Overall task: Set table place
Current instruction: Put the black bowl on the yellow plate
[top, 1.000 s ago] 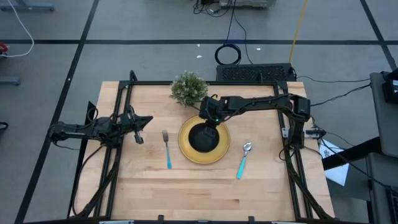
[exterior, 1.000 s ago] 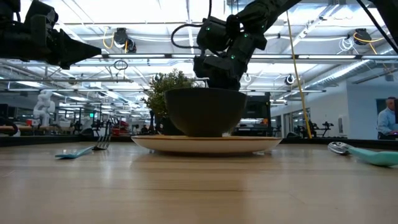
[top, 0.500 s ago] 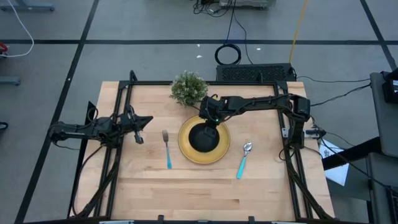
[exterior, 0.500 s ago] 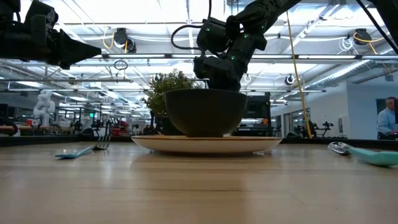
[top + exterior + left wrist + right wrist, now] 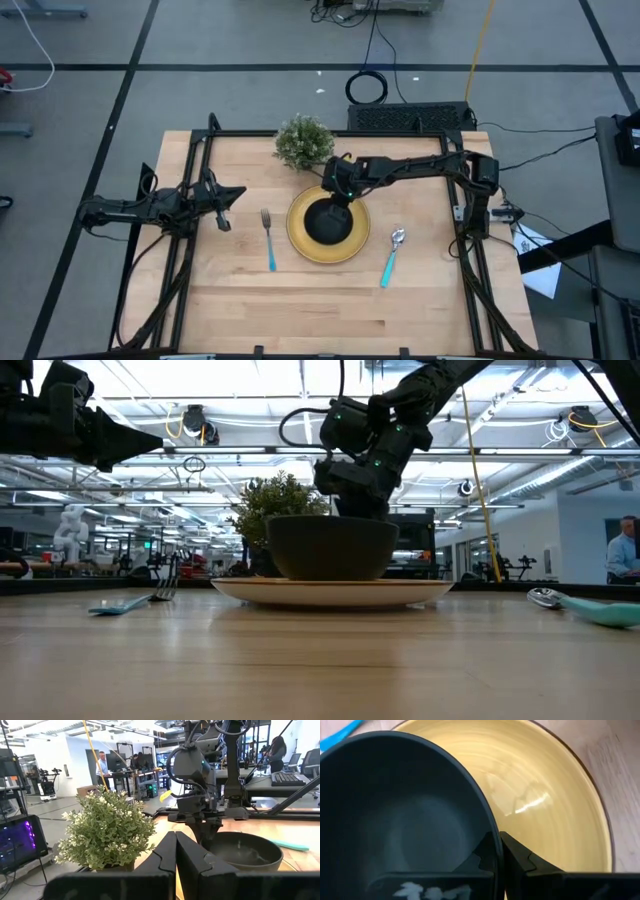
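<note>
The round yellow plate [image 5: 352,243] lies mid-table with the black bowl [image 5: 326,222] in it, upright. My right gripper [image 5: 338,203] stands over the bowl's far rim and is shut on it; it also shows in the low view [image 5: 357,510]. The fork [image 5: 268,240] lies left of the plate and the spoon [image 5: 390,258] lies right of it, both flat on the light-wood table [image 5: 300,310]. My left gripper [image 5: 222,207] is shut and empty above the table's left side. My right gripper holds the black bowl by its far rim [image 5: 489,822], one finger inside the bowl and one outside, the wall pinched between them. The fingers [image 5: 352,500] come from above, pointing down. The bowl stands upright with its base on the plate.
A small bushy green potted plant [image 5: 303,142] stands at the table's far edge, just behind the plate and my right arm. Bare wood lies toward the near edge. The room beyond holds equipment and a person [image 5: 623,550].
My right gripper has gone down a little with the black bowl. The bowl now sits lower in the plate than a second ago, still upright. The gripper stays shut on the rim.
</note>
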